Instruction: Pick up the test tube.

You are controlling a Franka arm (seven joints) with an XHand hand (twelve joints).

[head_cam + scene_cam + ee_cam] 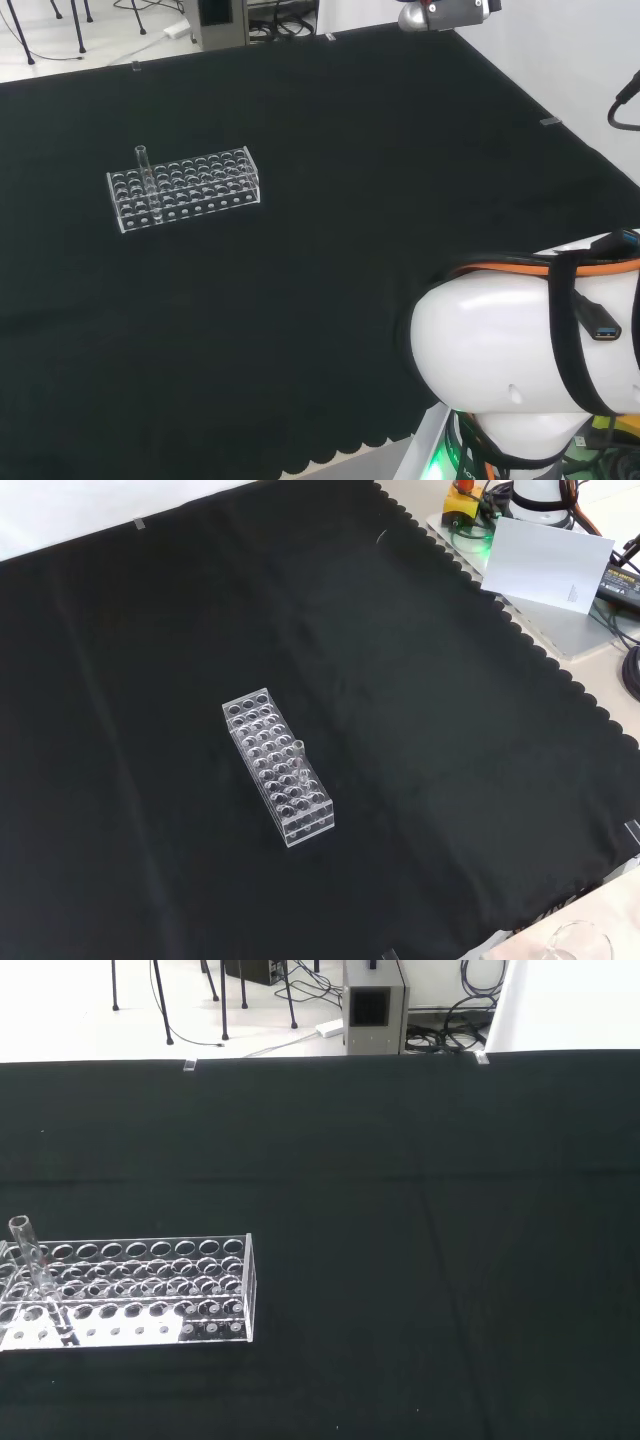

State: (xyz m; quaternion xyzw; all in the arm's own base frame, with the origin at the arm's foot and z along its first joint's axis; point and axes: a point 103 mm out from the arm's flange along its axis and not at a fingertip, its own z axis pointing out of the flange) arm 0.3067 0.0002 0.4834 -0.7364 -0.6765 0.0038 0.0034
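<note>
arm link – was glossy white, rounded | cables – black strap and lead crossed it, orange band ran along its top | base – white, with orange and black wiring

My bench cloth is black all over, and its edge is cut in little waves. The rack is see-through, with rows of round holes like dots. The test tube in it is see-through too. My arm is white and shiny, with an orange cable and a black strap on it.
</note>
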